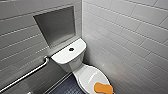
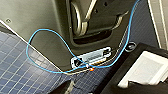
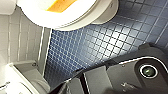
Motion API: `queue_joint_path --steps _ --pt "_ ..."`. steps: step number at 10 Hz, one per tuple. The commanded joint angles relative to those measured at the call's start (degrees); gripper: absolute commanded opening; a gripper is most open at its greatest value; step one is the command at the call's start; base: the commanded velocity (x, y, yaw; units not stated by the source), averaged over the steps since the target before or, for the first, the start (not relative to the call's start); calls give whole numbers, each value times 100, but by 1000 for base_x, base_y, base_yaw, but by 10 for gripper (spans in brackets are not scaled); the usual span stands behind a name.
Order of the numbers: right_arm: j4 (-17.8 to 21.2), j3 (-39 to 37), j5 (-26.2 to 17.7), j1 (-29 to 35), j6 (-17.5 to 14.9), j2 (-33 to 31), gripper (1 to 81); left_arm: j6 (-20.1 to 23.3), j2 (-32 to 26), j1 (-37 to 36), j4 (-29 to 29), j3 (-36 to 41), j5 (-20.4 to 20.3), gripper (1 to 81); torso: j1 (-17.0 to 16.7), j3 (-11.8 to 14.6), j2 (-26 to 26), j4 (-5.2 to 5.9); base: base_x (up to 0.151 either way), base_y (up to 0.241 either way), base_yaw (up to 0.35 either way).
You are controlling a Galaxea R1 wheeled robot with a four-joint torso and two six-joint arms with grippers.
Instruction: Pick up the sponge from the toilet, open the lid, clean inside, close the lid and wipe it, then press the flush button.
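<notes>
One small orange oblong sponge [image 1: 103, 88] lay on the closed glossy white oval lid [image 1: 87, 75] of one white ceramic toilet [image 1: 73, 62]. One dark round flush button [image 1: 71, 49] sat on the tank cover [image 1: 63, 57]. Could not tell whether the left gripper [image 2: 63, 88] or right gripper [image 3: 75, 85] was clenched or released.

**Toilet in the corner, sponge on the lid**

The toilet [image 1: 75, 65] stands in the far corner, with the side wall [image 1: 130, 45] just to its right. The button [image 1: 71, 49] sits mid-cover on the tank [image 1: 63, 57]. Nearer, the lid [image 1: 87, 75] lies down with the sponge [image 1: 103, 88] on its near end. A flat grey panel is on the wall above and behind the tank. A bar [image 1: 27, 75] runs along that wall to the left. The floor [image 1: 66, 87] lies left of the lid.
</notes>
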Motion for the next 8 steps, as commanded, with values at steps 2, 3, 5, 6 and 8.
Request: queue_joint_path --steps 2,3,5,6,8 --pt "78 22 -246 647 364 -9 811 17 24 179 -4 51 481 811 479 -46 -754 0 0 0 0" --pt "95 -48 -255 770 390 79 811 17 24 179 -13 42 481 811 614 -61 -971 0 0 0 0" --pt "70 -162 -246 876 434 263 811 8 33 179 -13 24 481 811 883 -605 -1399 0 0 0 0" --pt "69 -241 -246 955 556 325 811 8 50 179 -13 24 481 811 983 -660 -1565 0 0 0 0" --pt "69 -259 -115 1087 803 326 811 8 59 179 -4 24 472 811 1189 -430 -1899 0 0 0 0"
